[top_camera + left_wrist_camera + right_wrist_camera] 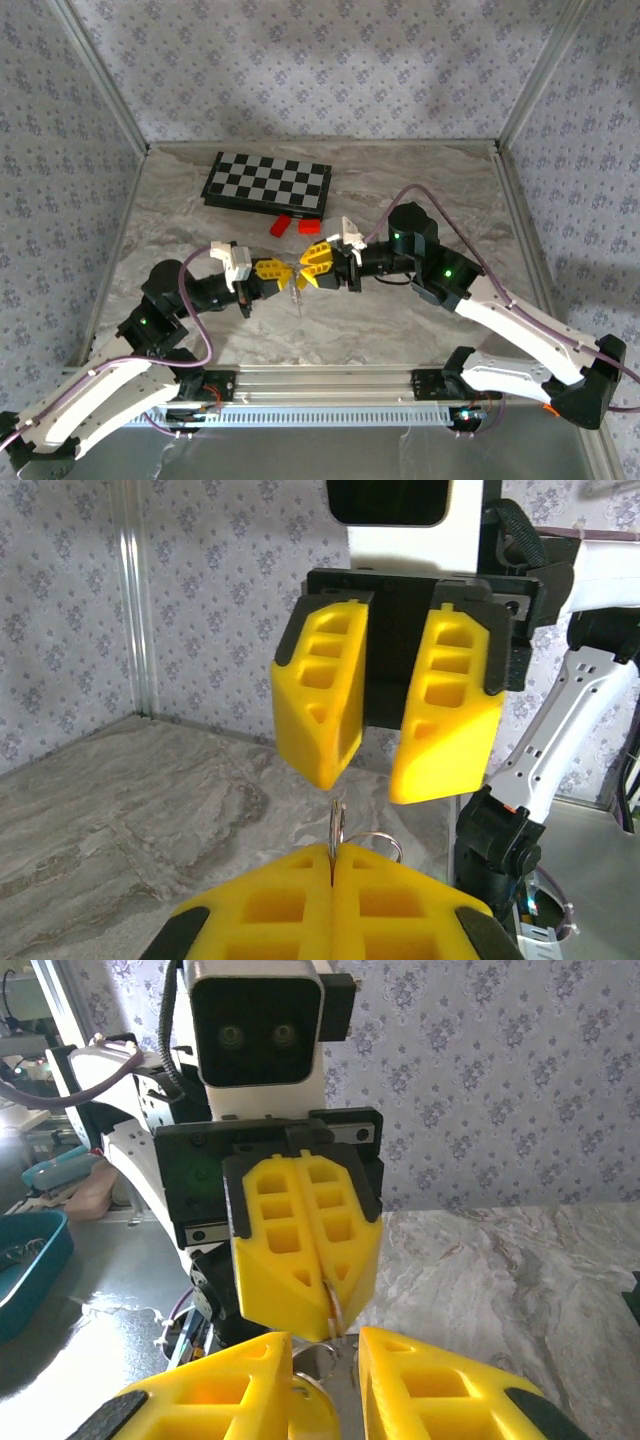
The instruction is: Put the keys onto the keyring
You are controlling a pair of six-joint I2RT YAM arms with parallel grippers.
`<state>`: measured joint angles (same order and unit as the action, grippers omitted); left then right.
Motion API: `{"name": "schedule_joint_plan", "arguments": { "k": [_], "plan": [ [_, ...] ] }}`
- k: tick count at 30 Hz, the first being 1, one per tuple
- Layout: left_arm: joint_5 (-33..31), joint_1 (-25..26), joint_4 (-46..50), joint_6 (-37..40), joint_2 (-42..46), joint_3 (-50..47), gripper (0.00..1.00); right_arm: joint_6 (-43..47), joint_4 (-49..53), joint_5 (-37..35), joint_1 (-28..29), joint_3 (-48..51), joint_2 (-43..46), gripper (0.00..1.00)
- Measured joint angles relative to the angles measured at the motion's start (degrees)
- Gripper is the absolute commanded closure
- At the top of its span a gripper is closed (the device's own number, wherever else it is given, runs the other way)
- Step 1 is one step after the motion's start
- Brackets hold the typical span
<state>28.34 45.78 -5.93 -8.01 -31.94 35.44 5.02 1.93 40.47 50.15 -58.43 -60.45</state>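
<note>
On the near side of the chessboard (pixel 265 185), the left gripper (pixel 332 865) is clamped tight on the thin keyring (pixel 336 828), while the right gripper (pixel 372 780) faces it, jaws parted, close to the ring.

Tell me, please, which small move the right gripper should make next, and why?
Probably the right gripper should ease slightly forward and close on the free part of the keyring. The left gripper is shut on the keyring, which sticks out of its fingertips. The right gripper's jaws stand apart directly facing it, so a second grip seems to be the step not yet done.
</note>
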Motion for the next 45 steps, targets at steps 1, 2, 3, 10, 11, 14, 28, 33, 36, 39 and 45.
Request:
{"name": "schedule_joint_plan", "arguments": {
  "k": [1, 2, 3, 10, 11, 14, 28, 33, 36, 39, 45],
  "plan": [
    [0.09, 0.0, 0.09, 0.0, 0.02, 0.04, 1.0, 0.02, 0.0, -0.24, 0.0, 0.0, 0.0, 0.75],
    [0.22, 0.0, 0.11, 0.0, 0.02, 0.09, 1.0, 0.04, 0.0, -0.52, 0.0, 0.0, 0.0, 0.75],
    [0.28, 0.0, 0.11, 0.0, 0.02, 0.09, 1.0, 0.13, -0.02, -0.66, 0.0, 0.0, 0.0, 0.76],
    [0.44, 0.09, 0.15, 0.04, 0.02, 0.31, 1.0, 0.15, 0.0, -0.81, 0.04, 0.0, -0.76, 0.76],
    [0.52, 0.09, 0.15, 0.04, 0.02, 0.31, 1.0, 0.15, 0.02, -0.79, 0.07, 0.0, -0.92, 0.76],
    [0.61, 0.11, 0.15, 0.04, 0.02, 0.39, 1.0, 0.15, 0.0, -0.7, 0.37, 0.0, -1.29, 0.76],
    [0.63, 0.11, 0.17, 0.48, 0.02, 0.39, 1.0, 0.15, -0.24, -0.07, 1.4, -0.02, -1.73, 0.8],
    [0.83, 0.28, 0.28, 0.48, 0.02, 0.39, 1.0, 0.11, -0.98, 0.09, 1.75, -0.02, -2.25, 0.8],
    [0.83, 0.37, 0.72, 0.5, 0.02, 0.39, 1.0, 0.09, -1.33, 0.11, 1.81, -0.02, -2.36, 0.81],
    [0.83, 0.37, 1.11, 0.63, 0.02, 0.39, 1.0, -0.07, -1.7, 0.15, 1.92, -0.02, -2.36, 0.84],
    [0.87, 0.42, 1.4, 0.9, 0.02, 0.39, 1.0, -0.07, -1.77, 0.24, 2.03, -0.02, -2.36, 0.91]
  ]
}}
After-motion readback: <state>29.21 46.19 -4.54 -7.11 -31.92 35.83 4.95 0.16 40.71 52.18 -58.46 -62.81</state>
